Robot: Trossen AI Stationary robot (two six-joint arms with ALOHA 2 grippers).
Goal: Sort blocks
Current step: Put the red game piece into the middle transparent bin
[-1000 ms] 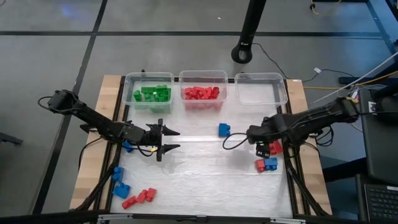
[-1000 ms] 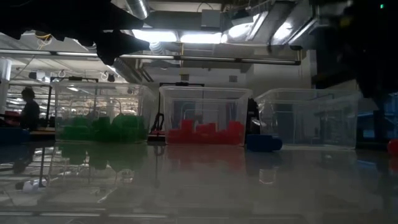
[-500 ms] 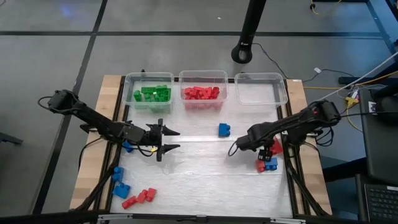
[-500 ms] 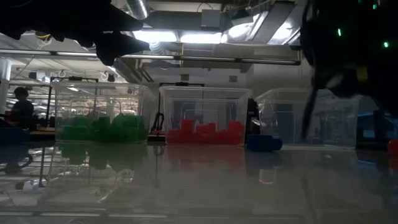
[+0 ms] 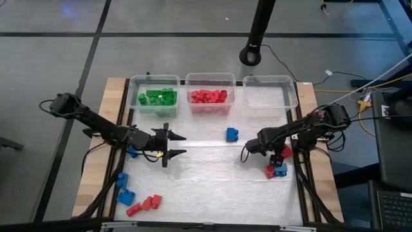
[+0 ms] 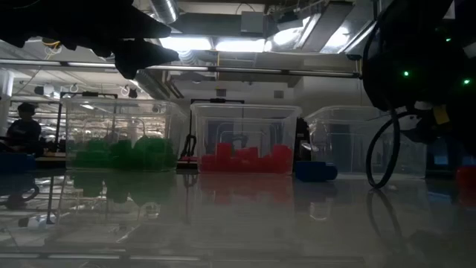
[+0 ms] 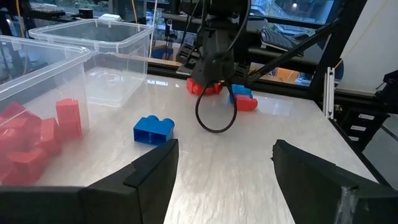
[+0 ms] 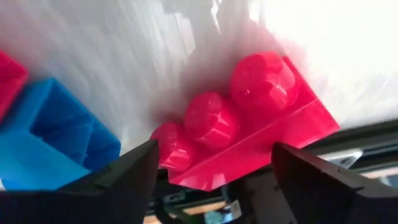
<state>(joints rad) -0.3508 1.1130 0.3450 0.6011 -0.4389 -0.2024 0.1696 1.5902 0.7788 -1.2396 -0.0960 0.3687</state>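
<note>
Small studded blocks lie about the table. One blue block (image 5: 232,134) sits alone mid-table. Red and blue blocks (image 5: 277,169) cluster at the right edge, and more blue (image 5: 122,188) and red blocks (image 5: 144,204) lie near left. My right gripper (image 5: 278,154) points steeply down over the right cluster. It is open, with a three-stud red block (image 8: 249,118) between its fingers and a blue block (image 8: 50,137) beside it. My left gripper (image 5: 175,145) waits open above the table's left middle, pointing toward the lone blue block (image 7: 153,129).
Three clear bins stand along the far edge: one with green blocks (image 5: 154,96), one with red blocks (image 5: 209,96), and one with nothing in it (image 5: 270,92). A black cable loop (image 5: 245,153) hangs from my right arm down to the table. Bare tabletop lies between the arms.
My right gripper has come down toward the red and blue blocks at the table's right edge and has tipped to point more steeply down. The cable loop now hangs to the table. The blocks have not moved.
</note>
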